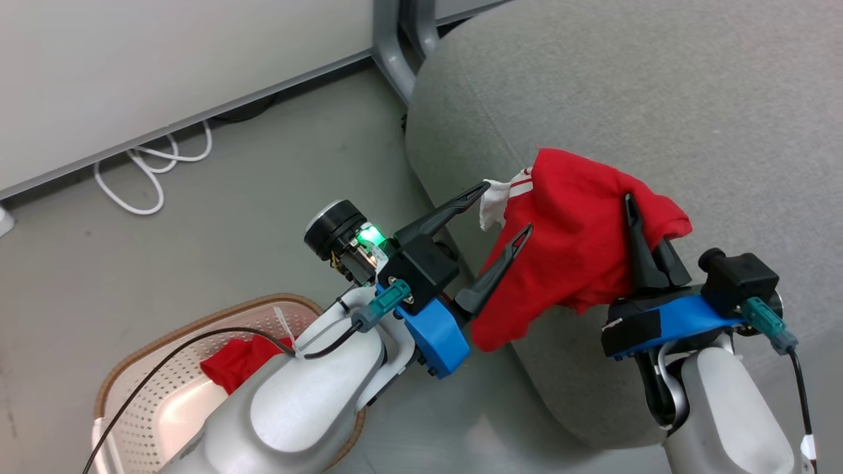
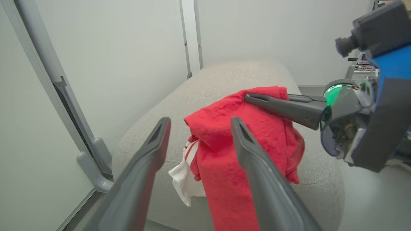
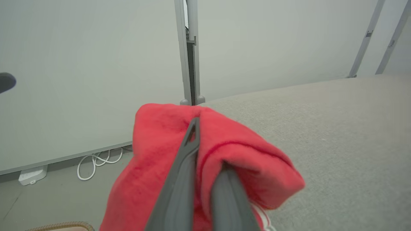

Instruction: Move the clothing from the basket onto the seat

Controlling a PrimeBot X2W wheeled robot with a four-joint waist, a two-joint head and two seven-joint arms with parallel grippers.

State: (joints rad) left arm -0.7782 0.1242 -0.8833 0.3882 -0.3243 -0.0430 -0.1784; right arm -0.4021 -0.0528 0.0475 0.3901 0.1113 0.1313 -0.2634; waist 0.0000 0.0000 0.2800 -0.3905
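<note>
1. The red garment hangs bunched over the fingers of the right tool, above the rounded left edge of the seat. Its lower folds drop past that edge toward the floor, and white striped trim shows on its left side.
2. The right tool is clamped tight on the garment, its two dark fingers pressed together with the cloth folded over them.
3. The left tool sits just left of the garment with its fingers spread wide, gripping nothing. Whether its nearer finger touches the cloth cannot be told.
4. A second red garment lies in the basket, which stands on the floor at the near left, partly hidden behind the left forearm.
5. On the far left, a looped white cable lies on the floor along the foot of a pale wall panel. A grey metal leg stands by the seat's far left corner.
</note>
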